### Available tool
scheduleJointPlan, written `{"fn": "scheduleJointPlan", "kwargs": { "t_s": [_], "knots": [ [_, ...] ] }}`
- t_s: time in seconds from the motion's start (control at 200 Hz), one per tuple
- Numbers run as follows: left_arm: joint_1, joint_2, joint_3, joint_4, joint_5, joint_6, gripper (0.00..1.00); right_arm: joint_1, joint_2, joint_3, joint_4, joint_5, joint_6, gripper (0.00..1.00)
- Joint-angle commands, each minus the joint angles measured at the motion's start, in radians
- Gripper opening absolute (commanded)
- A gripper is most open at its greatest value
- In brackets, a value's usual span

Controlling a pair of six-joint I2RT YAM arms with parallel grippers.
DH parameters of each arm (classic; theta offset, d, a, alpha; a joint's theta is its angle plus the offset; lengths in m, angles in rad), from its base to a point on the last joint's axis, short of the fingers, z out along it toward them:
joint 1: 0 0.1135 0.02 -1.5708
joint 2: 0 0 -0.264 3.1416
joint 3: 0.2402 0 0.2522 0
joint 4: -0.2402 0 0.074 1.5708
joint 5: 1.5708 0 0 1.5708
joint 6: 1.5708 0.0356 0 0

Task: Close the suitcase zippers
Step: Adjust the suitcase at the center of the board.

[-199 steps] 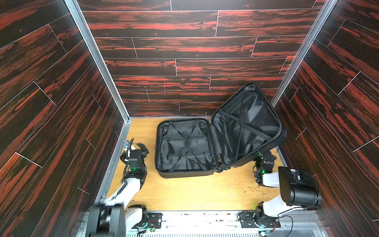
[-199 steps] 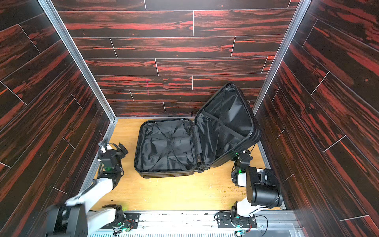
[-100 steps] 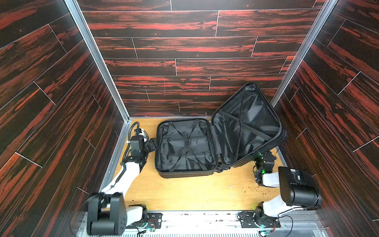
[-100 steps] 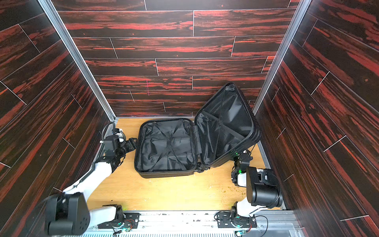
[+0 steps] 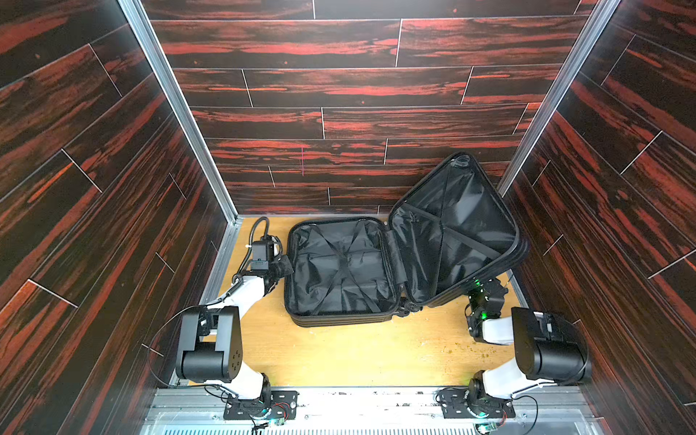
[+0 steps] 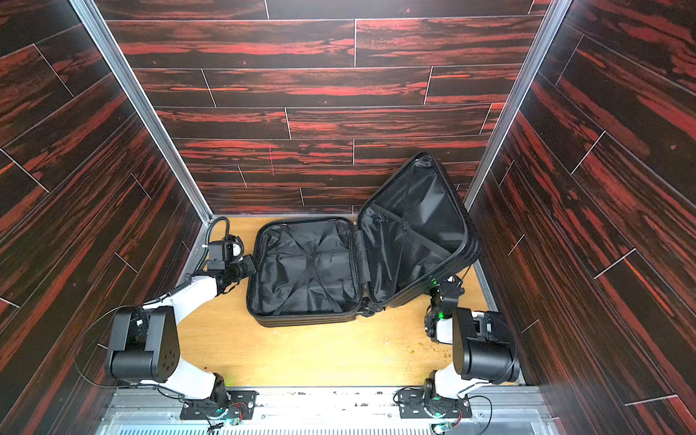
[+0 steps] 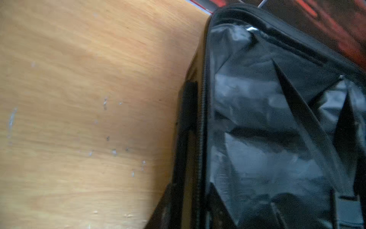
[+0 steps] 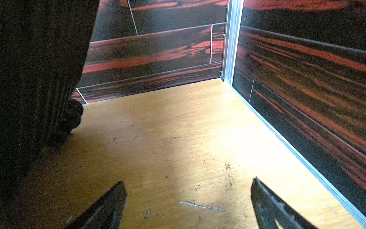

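Wooden floor (image 5: 339,354) is occupied by the opened suitcase (image 5: 339,320) — left gripper (image 5: 284,264) set at its rim, closure not discernible; right gripper (image 8: 189,180) spread wide, empty.

A scuffed plywood floor (image 5: 357,354) lies between dark red-streaked plank walls (image 5: 339,86) with aluminium corner posts (image 5: 180,109).

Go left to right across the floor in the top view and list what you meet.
left gripper → suitcase's flat half, lying open → hinge strip → suitcase's raised half, tilted up toward the back corner.
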Motion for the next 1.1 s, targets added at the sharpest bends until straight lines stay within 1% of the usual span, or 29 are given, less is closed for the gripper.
{"fn": "scheduleJointPlan", "kwargs": {
  "t_s": [0.0,0.01,0.135,0.225,0.281,0.461,0.531,0.556,0.646,0.757,1.012,1.062,1.097],
  "knots": [
    [0.012,-0.006,0.023,-0.051,-0.042,0.008,0.02,0.004,-0.050,-0.004,-0.023,0.032,0.014,0.99],
    [0.012,-0.008,0.023,-0.053,-0.045,0.010,0.00,0.004,-0.053,-0.004,-0.026,0.034,0.015,0.99],
    [0.012,-0.067,0.051,-0.131,-0.120,0.042,0.00,0.004,-0.083,-0.007,-0.049,0.078,0.032,0.99],
    [0.012,-0.136,0.095,-0.223,-0.222,0.083,0.00,0.004,-0.125,-0.007,-0.084,0.114,0.043,0.99],
    [0.012,-0.177,0.133,-0.283,-0.283,0.088,0.00,0.004,-0.150,-0.008,-0.110,0.128,0.048,0.99],
    [0.013,-0.274,0.325,-0.518,-0.401,0.166,0.00,0.004,-0.209,-0.003,-0.198,0.195,0.081,0.99],
    [0.013,-0.293,0.414,-0.577,-0.465,0.204,0.00,0.004,-0.235,0.017,-0.271,0.212,0.091,0.99],
    [0.013,-0.298,0.442,-0.627,-0.491,0.215,0.00,0.004,-0.243,0.029,-0.305,0.218,0.091,0.99],
    [0.012,-0.302,0.554,-0.729,-0.532,0.245,0.00,0.003,-0.256,0.079,-0.446,0.245,0.087,0.99],
    [0.013,-0.290,0.686,-0.842,-0.542,0.280,0.00,0.000,-0.264,0.141,-0.583,0.274,0.095,0.99],
    [0.013,-0.269,0.931,-0.984,-0.599,0.365,0.00,-0.005,-0.290,0.300,-0.868,0.316,0.102,0.99],
    [0.013,-0.258,0.977,-1.007,-0.614,0.371,0.00,-0.004,-0.289,0.346,-0.933,0.305,0.101,0.99],
    [0.013,-0.247,1.008,-1.024,-0.611,0.371,0.00,-0.005,-0.285,0.380,-0.976,0.262,0.093,0.99]
  ]
}}
